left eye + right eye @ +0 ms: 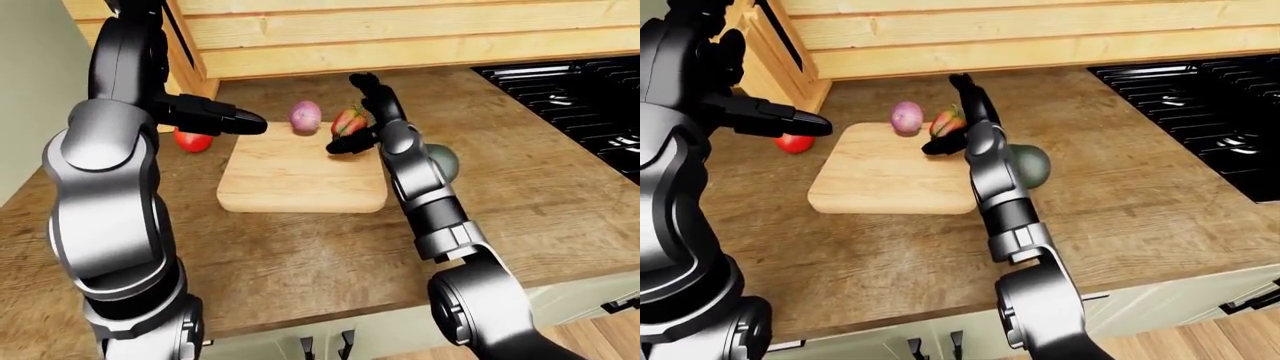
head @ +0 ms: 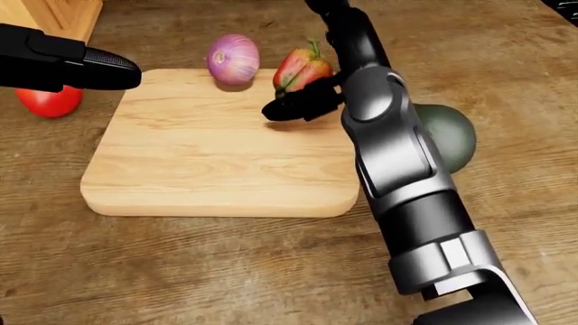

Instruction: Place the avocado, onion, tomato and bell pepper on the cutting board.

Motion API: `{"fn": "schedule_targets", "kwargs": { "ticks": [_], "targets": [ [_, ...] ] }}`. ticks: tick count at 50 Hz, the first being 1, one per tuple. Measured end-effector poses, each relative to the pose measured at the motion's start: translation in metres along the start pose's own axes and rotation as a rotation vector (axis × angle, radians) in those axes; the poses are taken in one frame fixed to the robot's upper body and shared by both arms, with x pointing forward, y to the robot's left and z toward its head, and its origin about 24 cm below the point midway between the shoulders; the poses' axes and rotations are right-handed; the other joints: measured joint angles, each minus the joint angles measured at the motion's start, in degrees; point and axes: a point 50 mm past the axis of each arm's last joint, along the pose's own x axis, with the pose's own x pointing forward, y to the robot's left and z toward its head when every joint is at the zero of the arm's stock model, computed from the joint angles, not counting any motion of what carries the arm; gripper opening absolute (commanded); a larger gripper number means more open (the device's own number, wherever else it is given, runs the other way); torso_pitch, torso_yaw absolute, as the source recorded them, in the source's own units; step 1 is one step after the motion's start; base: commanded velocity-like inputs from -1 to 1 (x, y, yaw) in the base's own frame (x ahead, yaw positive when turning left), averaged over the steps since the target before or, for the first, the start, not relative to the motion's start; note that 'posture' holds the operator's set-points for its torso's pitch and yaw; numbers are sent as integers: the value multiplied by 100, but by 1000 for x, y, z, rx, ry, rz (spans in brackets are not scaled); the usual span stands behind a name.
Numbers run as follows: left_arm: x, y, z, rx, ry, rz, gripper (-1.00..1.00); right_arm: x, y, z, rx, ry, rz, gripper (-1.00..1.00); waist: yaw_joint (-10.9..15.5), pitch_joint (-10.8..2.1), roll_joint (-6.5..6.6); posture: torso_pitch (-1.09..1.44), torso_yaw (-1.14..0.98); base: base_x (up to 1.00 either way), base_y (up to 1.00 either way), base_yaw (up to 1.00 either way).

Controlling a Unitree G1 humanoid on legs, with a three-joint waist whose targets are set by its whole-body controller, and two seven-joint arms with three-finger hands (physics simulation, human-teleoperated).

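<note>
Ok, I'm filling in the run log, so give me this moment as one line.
bell pepper: on cutting board, top right | right hand: open beside it | onion: top edge | tomato, avocado: off board | left hand: hovering

**My countertop and what sits on it**

My wooden counter (image 2: 225,271) carries a pale cutting board (image 2: 217,162), lying flat on the brown planks. In my head view the tomato (image 2: 49,101) rests on the bare counter just beside the board's left edge. The dark green avocado (image 2: 447,139) sits on the counter beside the board's right edge, partly hidden behind my arm.
</note>
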Motion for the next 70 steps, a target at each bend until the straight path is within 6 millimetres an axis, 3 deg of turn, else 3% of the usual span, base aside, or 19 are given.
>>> {"fn": "schedule_targets", "kwargs": {
  "ticks": [1,12,26,35,46,60,70],
  "targets": [
    [0,0,0,0,-1,0,100,0,0,0,0,1,1,100,0,2,0,0,0,0,0,0],
    [-2,2,1,0,-5,5,100,-2,-4,2,16,-9,-7,100,2,13,9,0,0,0,0,0],
    [0,-1,-4,-2,3,2,100,-16,-35,25,18,-88,-90,100,23,-20,26,0,0,0,0,0],
    [0,0,-5,-6,3,12,100,-42,-71,38,-31,-157,-157,100,36,-9,24,0,0,0,0,0],
    [3,0,-6,-13,11,11,100,-67,-108,21,-43,-92,-230,100,32,-8,7,0,0,0,0,0],
    [3,1,-8,-28,16,15,100,-99,-101,-8,-40,-37,-198,100,12,-45,34,0,0,0,0,0],
    [1,2,-8,-34,10,21,100,-104,-101,-27,-16,14,-215,100,-13,-74,61,0,0,0,0,0]
  ]
}}
